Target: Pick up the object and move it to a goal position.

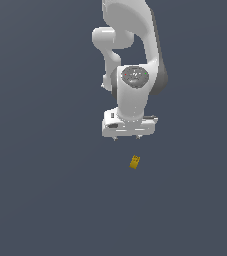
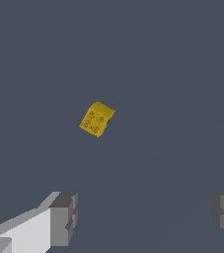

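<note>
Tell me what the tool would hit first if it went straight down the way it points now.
Probably bare floor. The tool points down with its fingers spread, and the yellow block sits ahead of them rather than between them in the wrist view. Depth is hard to judge, so a graze is possible.

Pincer (image 1: 128, 137) above yellow block (image 1: 134, 162)

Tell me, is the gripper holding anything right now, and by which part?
Nothing is held. The gripper is open, and the yellow block lies apart from its fingers.
</note>
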Robot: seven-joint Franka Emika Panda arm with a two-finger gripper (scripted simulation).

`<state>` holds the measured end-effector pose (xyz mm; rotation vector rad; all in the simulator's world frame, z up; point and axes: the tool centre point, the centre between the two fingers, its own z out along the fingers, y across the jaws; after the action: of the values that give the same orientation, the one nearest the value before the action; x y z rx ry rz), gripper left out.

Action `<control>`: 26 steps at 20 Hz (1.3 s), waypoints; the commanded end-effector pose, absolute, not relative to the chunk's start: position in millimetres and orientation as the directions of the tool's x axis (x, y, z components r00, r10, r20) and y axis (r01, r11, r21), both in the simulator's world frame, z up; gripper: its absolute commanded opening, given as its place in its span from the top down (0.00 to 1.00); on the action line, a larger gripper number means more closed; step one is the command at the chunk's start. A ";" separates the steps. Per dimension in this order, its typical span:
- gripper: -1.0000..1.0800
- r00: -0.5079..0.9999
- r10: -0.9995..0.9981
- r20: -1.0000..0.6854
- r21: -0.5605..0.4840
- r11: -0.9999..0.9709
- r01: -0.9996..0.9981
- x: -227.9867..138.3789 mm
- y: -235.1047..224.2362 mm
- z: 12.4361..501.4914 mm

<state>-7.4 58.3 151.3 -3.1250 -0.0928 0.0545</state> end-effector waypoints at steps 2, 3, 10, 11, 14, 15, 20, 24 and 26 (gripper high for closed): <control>0.04 0.999 0.041 -0.034 -0.016 -0.999 0.040 -5.0 60.1 148.6; 0.04 0.999 0.032 -0.034 -0.015 -0.999 0.032 -3.8 60.7 147.4; 0.04 0.998 -0.063 -0.029 -0.013 -0.998 -0.063 8.2 68.1 134.5; 0.04 0.996 -0.081 -0.028 -0.012 -0.997 -0.081 10.4 69.5 131.8; 0.04 0.989 -0.143 -0.025 -0.010 -0.990 -0.143 17.9 74.6 122.8; 0.04 0.986 -0.166 -0.024 -0.009 -0.986 -0.166 20.7 76.5 119.4; 0.04 0.960 -0.281 -0.016 -0.005 -0.960 -0.281 33.8 86.3 101.3; 0.04 0.936 -0.351 -0.010 -0.003 -0.936 -0.351 41.6 92.8 89.4; 0.04 0.925 -0.379 -0.007 -0.002 -0.925 -0.379 44.5 95.4 84.5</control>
<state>41.8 93.4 88.2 -3.0859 0.5664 0.0146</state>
